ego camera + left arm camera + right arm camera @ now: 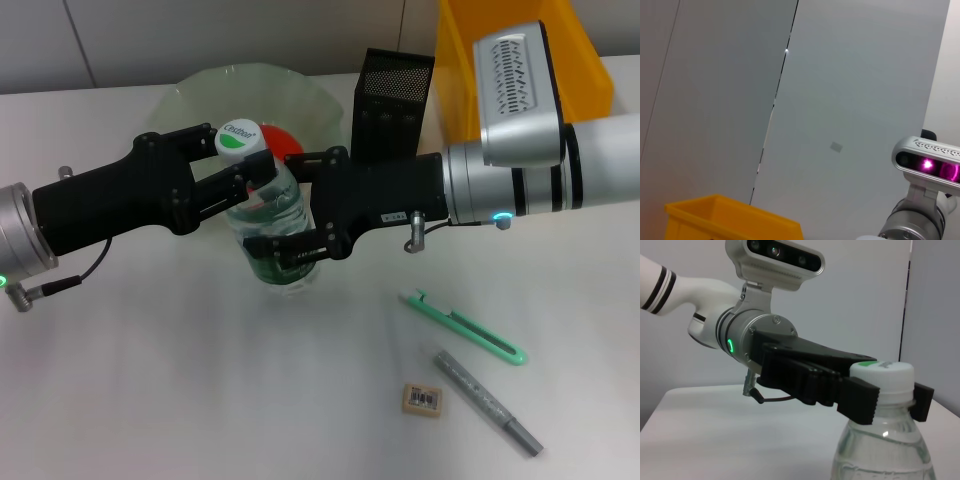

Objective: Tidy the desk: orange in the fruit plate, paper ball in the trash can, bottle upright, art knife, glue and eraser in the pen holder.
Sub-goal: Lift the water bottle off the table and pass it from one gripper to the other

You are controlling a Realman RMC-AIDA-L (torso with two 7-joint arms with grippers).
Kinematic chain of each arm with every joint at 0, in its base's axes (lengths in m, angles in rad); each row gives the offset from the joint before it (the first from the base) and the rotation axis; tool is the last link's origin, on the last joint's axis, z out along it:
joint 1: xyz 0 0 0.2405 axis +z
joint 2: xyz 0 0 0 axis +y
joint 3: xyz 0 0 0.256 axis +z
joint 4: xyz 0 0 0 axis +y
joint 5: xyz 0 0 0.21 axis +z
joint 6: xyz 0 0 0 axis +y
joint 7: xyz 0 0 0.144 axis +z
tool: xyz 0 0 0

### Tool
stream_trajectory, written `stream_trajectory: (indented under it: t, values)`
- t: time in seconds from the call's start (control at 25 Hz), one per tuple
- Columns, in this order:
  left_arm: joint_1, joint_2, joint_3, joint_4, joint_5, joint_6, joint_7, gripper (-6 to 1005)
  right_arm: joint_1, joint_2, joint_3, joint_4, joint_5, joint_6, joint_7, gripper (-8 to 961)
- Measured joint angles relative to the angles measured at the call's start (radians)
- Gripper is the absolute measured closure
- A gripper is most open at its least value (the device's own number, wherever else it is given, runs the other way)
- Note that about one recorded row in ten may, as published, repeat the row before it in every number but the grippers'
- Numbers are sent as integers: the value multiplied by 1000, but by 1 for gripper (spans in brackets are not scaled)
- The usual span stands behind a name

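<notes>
At centre frame the bottle [268, 225] stands upright, its neck clamped by the left gripper [250, 172] and its body clasped by the right gripper [290, 215], so uneven release could, I judge, tip it toward the fruit plate [200, 95].

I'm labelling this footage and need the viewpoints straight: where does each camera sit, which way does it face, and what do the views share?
Head view: high, looking down at the desk; left gripper at the bottle neck, right gripper around its body.
Left wrist view: aims up at the wall; shows the yellow bin and the right arm's camera.
Right wrist view: level, shows the left gripper and bottle.
Shared: bottle, left gripper, bin.
</notes>
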Motion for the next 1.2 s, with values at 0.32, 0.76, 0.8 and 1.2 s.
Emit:
stream_trajectory:
  t: [0.32,0.76,0.8,1.2]
  values:
    - [-12,0,0,0,3,-11,-3,549,4,-2,-1,-1,0,6,1,186]
    - [-23,1,0,-1,6,-31,-3,549,6,-2,-1,-10,2,7,11,185]
    - [-23,1,0,-1,6,-31,-3,549,7,-2,-1,-11,3,7,12,185]
    - [-23,4,0,7,8,-42,-4,550,9,-2,0,-15,4,8,13,186]
